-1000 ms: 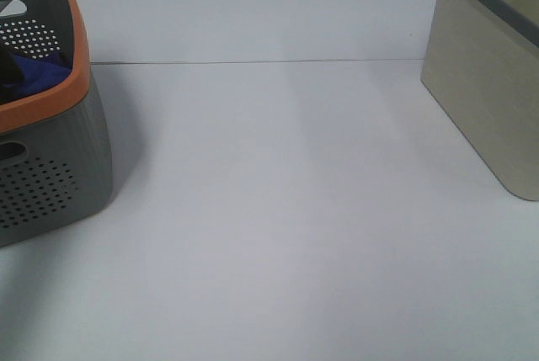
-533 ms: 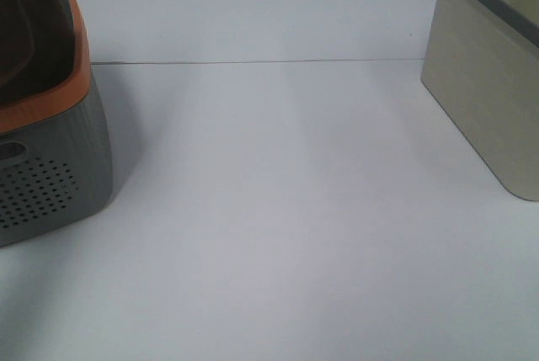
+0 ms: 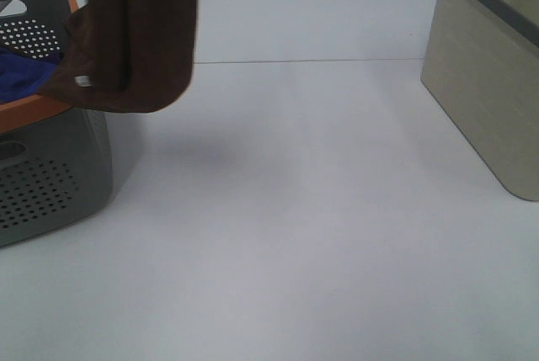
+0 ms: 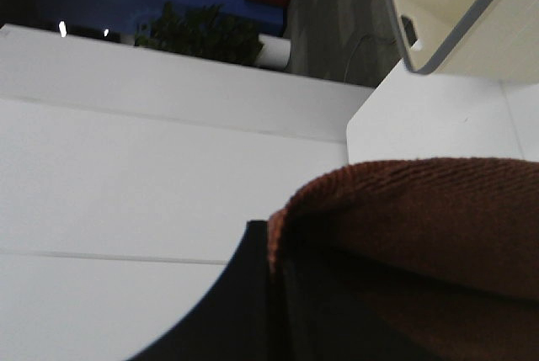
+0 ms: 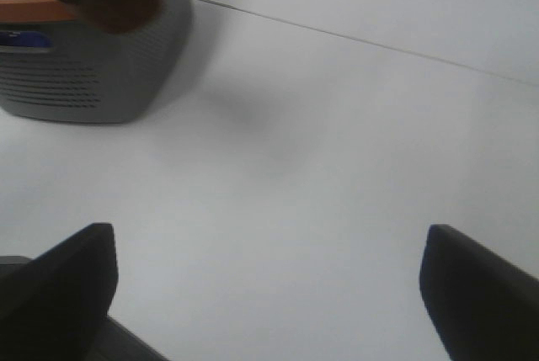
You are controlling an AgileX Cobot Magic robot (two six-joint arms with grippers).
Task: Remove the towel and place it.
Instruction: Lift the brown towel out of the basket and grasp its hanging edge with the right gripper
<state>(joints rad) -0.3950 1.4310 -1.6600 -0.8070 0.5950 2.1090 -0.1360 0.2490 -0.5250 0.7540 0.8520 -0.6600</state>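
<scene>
I am watching the towel [image 3: 139,33], dark reddish-brown terry cloth, hanging in the air at the left of the high view. It is draping in 1 long fold from above the frame, with its long axis running straight up and down. Its lower edge and small white tag [image 3: 82,81] are dangling in front of the right rim of the grey basket [image 3: 59,176] with the orange rim. I cannot tell whether the cloth is brushing that rim. A blue cloth [image 3: 21,75] is lying inside the basket.

In the left wrist view the towel is bunching right up against the camera. The left gripper is mostly buried in it, with only a dark shape that I take for 1 of its fingers [image 4: 236,310] showing. I am judging that this gripper is clamping the towel, since nothing else is holding the cloth up.

The right gripper [image 5: 269,285] is hovering over the bare white table [image 3: 295,235] with its 2 fingers spread wide and nothing between them. It is looking towards the basket and is well apart from the towel.

The beige bin [image 3: 480,83] with the grey rim is sitting well apart at the far right, with open table between. So I am reckoning that the placing falls to the left arm, carrying the towel rightward, away from the basket.
</scene>
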